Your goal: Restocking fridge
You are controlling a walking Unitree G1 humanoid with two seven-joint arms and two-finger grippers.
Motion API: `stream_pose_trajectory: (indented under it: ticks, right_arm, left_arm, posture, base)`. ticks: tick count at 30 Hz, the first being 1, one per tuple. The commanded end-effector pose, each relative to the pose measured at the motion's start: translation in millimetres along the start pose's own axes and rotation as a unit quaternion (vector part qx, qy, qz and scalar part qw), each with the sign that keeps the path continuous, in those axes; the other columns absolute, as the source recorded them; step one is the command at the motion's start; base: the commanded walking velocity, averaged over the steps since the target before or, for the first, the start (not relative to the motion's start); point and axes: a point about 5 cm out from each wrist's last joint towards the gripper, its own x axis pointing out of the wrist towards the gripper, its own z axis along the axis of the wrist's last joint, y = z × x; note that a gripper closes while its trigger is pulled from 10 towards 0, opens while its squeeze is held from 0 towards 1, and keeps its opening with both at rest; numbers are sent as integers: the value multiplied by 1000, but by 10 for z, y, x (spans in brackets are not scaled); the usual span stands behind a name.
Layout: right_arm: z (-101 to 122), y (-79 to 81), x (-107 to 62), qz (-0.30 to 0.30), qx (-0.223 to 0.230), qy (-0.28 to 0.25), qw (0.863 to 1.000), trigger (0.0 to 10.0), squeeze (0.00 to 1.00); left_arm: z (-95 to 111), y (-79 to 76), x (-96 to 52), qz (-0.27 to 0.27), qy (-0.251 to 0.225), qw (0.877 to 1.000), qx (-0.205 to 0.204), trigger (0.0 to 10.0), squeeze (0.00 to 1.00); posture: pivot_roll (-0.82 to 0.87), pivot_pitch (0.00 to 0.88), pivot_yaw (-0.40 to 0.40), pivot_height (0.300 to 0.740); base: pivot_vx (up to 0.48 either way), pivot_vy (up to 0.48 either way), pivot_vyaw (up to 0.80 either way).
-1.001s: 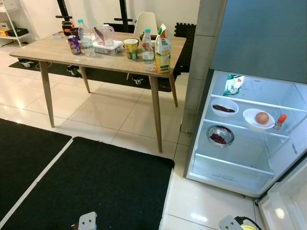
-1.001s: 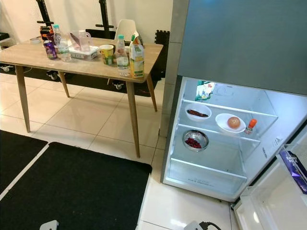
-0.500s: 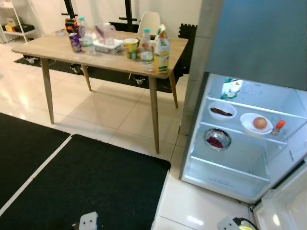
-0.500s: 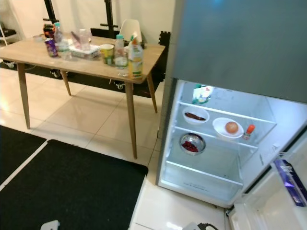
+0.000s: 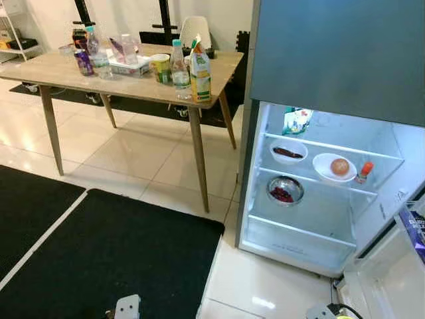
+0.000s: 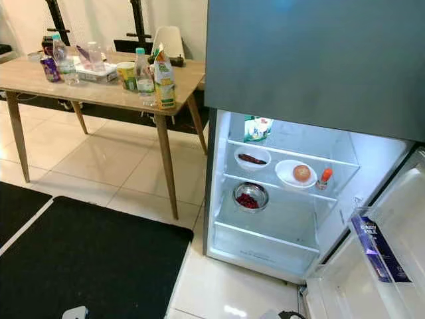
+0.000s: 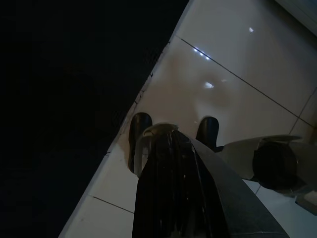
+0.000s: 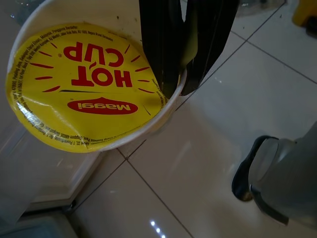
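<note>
Two grippers hang low over pale floor tiles. Whether the left gripper (image 7: pixel 173 136) is parted or closed cannot be told. The right gripper (image 8: pixel 181 89) pinches the rim of a white noodle cup with a yellow foil lid (image 8: pixel 81 87), cup beside its fingers, before the open grey fridge (image 6: pixel 279 199).

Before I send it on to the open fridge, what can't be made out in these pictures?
- Left end effector: the wrist view is dark and the arm's own body hides the fingertips, so open or shut is unclear.
- Noodle cup in the right end effector: its lid faces the camera, so the cup's body is hidden.
- Metal bowl in the fridge: red contents too small to identify.
- Purple carton: door-shelf rail hides its base.
</note>
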Motion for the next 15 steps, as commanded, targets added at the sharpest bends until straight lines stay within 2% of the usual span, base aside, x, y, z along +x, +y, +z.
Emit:
stream_pose_trajectory:
  ticks: [1, 15]
  right_arm:
    - [-2, 18, 2, 0, 1, 2, 1000, 10000, 0]
    - [-47, 36, -1, -2, 6, 12, 1000, 10000, 0]
  left_arm:
    - [-21, 7, -7, 0, 2, 1000, -1, 10000, 0]
    - [-35, 0, -9, -2, 4, 1000, 3, 10000, 0]
  posture:
    - [-74, 0, -16, 740]
    - [-74, 1, -14, 740]
  base:
    - [315, 0, 0]
    - [383, 0, 0]
